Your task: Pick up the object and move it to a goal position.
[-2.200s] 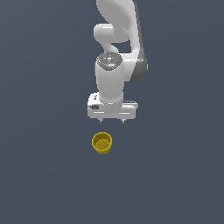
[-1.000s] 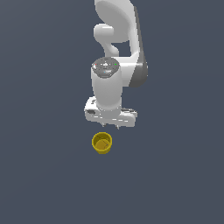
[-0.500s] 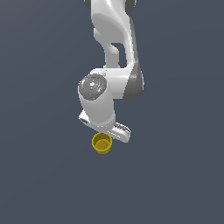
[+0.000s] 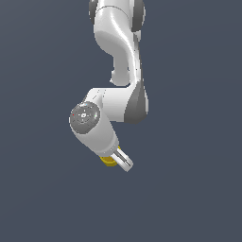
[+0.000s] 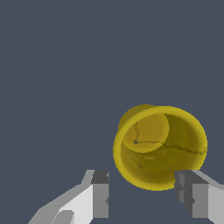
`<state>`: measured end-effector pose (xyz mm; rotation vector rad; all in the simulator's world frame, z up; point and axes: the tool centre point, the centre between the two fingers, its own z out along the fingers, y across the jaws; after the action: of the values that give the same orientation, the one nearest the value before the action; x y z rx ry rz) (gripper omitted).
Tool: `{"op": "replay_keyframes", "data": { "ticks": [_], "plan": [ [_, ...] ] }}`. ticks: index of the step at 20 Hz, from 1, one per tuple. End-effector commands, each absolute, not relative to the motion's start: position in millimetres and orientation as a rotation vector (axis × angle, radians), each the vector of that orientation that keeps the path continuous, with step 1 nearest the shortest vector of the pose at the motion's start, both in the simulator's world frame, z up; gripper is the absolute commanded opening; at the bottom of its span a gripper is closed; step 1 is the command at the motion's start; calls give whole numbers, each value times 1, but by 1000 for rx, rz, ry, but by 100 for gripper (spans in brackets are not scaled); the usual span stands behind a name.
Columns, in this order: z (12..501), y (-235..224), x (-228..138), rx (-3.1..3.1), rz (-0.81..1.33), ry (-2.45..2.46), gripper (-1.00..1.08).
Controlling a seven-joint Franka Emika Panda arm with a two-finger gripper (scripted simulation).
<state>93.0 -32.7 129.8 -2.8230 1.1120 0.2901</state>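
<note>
I am looking at the cup [image 5: 160,147] through the wrist camera, and it is sitting on the dark worktop [image 5: 65,65] with its open mouth facing the lens, so I am seeing down to its round base and some thin crack-like lines on the inner wall. The hand [image 5: 142,197] is standing open: its two fingers [image 5: 100,199] are spread well apart, though the gap looks narrower than the cup, with the left one clear of the rim and the right one overlapping the near right rim in view, and neither is touching the yellow wall as far as I can tell. In the exterior view the arm [image 4: 118,56] is bending down and the wrist is tilting over the cup [image 4: 108,161], hiding nearly all of it; only a small yellow sliver is showing just under the wrist housing, right beside the pale fingers of the hand [image 4: 124,162]. I cannot tell from that view whether the fingertips are reaching the worktop [image 4: 189,198].
</note>
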Motion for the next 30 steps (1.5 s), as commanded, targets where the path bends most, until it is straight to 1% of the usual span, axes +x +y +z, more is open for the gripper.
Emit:
{"op": "replay_keyframes", "data": {
  "ticks": [1, 16, 30],
  "plan": [
    [124, -35, 98, -2777, 329, 1205, 28],
    [93, -43, 113, -2521, 534, 1630, 28],
    [85, -43, 113, -2462, 582, 1713, 28]
  ]
}}
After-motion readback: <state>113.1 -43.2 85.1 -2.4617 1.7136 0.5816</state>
